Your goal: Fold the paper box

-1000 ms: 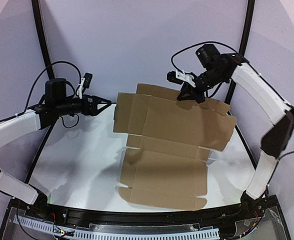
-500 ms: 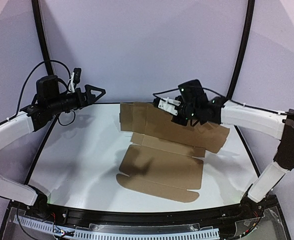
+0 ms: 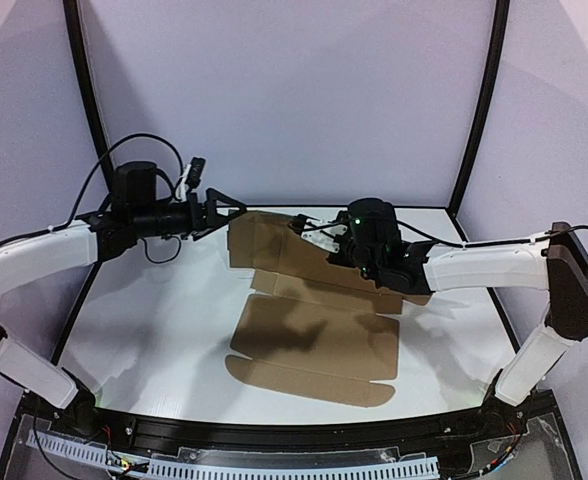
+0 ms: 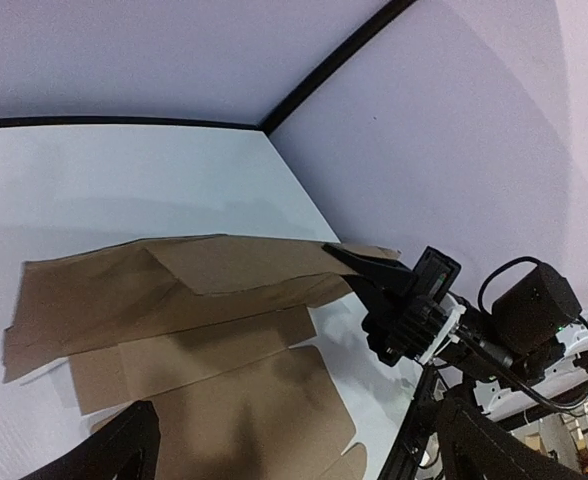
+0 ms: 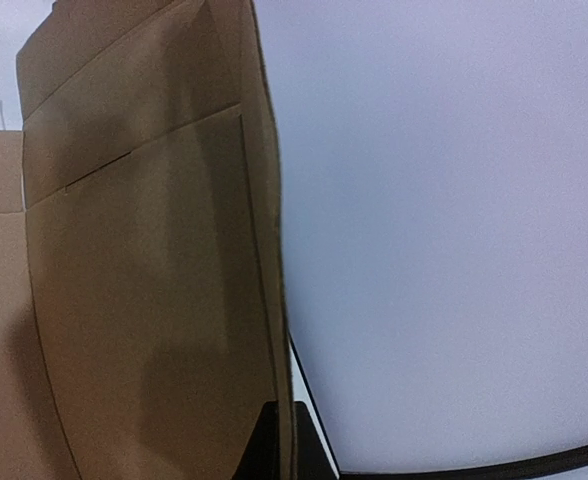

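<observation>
The paper box [image 3: 314, 345] is a flat brown die-cut sheet. Its near half lies on the white table [image 3: 144, 310]. Its far panel is lifted and bent over toward the near side. My right gripper [image 3: 304, 225] is shut on the edge of that far panel. In the right wrist view the cardboard [image 5: 144, 300] edge runs between the two dark fingers of the right gripper [image 5: 279, 440]. My left gripper [image 3: 236, 208] is open and empty, hovering just left of the box's far-left corner. In the left wrist view the sheet [image 4: 204, 300] lies beyond the left gripper [image 4: 294, 420].
Pale tent walls and black frame poles [image 3: 477, 100] ring the table. The right arm [image 3: 474, 265] stretches low across the table's right half. The black front rail [image 3: 274, 435] runs along the near edge.
My right gripper has swung down and leftward with the far panel, bending it over the near half. My left gripper has moved right, toward the box's far-left corner.
</observation>
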